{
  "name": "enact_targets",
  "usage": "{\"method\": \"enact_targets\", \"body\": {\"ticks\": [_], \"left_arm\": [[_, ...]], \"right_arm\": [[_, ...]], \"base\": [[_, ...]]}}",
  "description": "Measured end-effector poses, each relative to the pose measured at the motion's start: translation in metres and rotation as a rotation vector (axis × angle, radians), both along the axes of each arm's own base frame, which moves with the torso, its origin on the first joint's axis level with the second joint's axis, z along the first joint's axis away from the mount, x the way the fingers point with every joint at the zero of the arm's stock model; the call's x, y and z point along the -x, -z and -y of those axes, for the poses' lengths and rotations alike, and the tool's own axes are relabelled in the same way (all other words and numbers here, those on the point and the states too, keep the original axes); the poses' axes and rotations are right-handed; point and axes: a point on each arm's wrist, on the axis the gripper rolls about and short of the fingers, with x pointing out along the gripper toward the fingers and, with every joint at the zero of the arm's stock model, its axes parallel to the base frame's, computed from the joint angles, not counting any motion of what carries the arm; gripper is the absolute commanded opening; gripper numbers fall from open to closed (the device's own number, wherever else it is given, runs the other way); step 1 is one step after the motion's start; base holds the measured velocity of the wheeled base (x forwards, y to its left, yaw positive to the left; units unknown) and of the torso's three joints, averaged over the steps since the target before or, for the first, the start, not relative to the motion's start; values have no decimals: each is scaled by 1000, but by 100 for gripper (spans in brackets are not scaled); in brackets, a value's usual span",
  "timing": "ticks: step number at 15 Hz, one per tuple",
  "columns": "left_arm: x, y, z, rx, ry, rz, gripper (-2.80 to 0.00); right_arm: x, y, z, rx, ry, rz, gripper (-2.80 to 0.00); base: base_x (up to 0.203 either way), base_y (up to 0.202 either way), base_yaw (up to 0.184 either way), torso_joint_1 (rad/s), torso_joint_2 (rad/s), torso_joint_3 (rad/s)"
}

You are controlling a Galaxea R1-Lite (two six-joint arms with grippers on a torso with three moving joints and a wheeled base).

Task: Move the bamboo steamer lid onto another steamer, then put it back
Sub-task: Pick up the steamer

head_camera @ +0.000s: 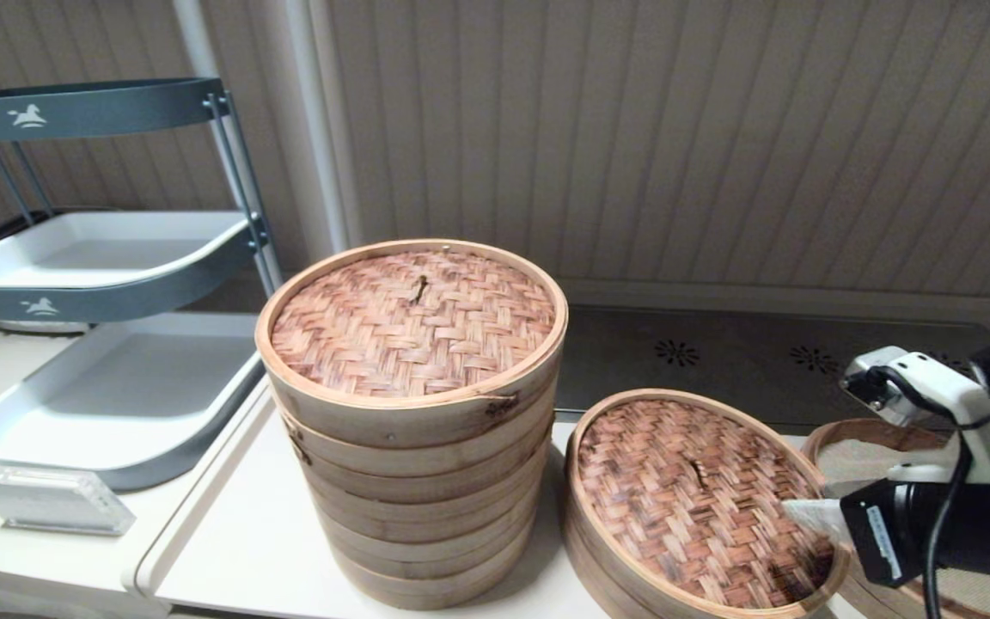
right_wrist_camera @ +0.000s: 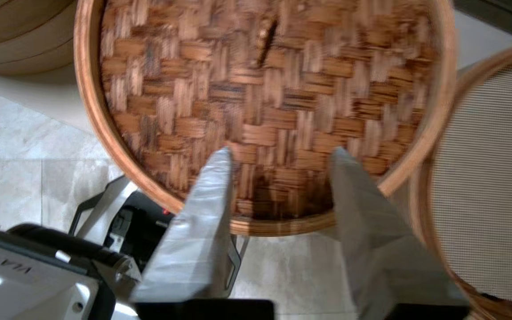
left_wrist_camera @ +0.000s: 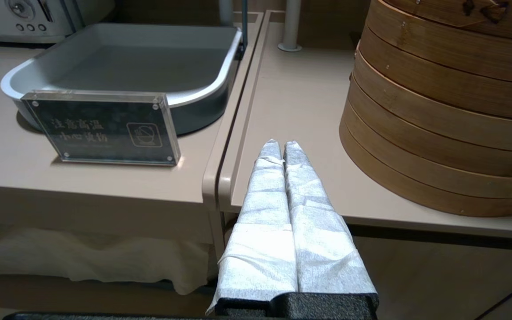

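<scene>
The bamboo steamer lid, dark herringbone weave with a centre knot, rests on a low steamer base right of the tall stack. My right gripper hovers open at the lid's near-right edge, both fingertips over the weave just inside the rim, holding nothing. Just right of the lid stands another steamer, uncovered, its cream liner showing, partly hidden behind my right wrist. My left gripper is parked shut and empty at the table's front edge, left of the tall stack; the head view does not show it.
The tall stack of pale tiers with its reddish-tan lid stands left of the low steamers. A grey tiered tray rack and an acrylic sign occupy the left. A dark cooktop panel lies behind.
</scene>
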Motion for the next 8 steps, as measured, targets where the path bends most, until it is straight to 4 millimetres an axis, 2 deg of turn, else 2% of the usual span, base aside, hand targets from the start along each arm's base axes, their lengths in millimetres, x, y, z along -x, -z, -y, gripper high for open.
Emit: {"method": "enact_targets", "body": {"ticks": [5, 8], "left_arm": [[0, 0, 0, 0, 0, 1, -280], [0, 0, 0, 0, 0, 1, -280]], "right_arm": [[-15, 15, -12, 33, -17, -63, 0], [-30, 22, -18, 29, -6, -41, 0]], "base": [[0, 0, 0, 0, 0, 0], [0, 0, 0, 0, 0, 0]]}}
